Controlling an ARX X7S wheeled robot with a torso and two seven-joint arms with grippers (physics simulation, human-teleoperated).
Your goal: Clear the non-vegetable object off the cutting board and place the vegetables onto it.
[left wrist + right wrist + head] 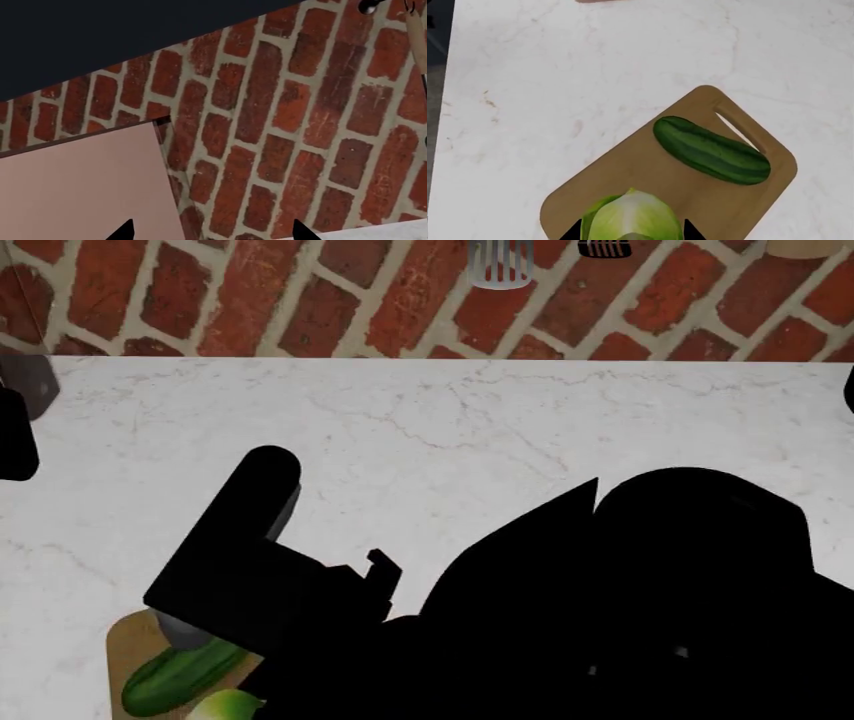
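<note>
Surface: white marble, wooden cutting board at 7 o'clock bearing cucumber and pale-green leafy vegetable.
Room: red brick wall.
Writing: none legible.
Right gripper: spread around the leafy vegetable; grip uncertain.
Left gripper: apart, empty.

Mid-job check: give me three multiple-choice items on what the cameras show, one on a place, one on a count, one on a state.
1. Where does the cucumber lie?
A. on the bare counter
B. on the cutting board, near its slot handle
C. in the left gripper

2. How many items are on the board?
A. one
B. two
C. three

3. The left gripper is:
A. open and empty
B. shut on the cucumber
C. shut on a spoon

Answers:
1 B, the right wrist view shows it beside the slot.
2 B, the cucumber and a pale-green leafy head.
3 A, its fingertips stand apart with only brick wall beyond.
</note>
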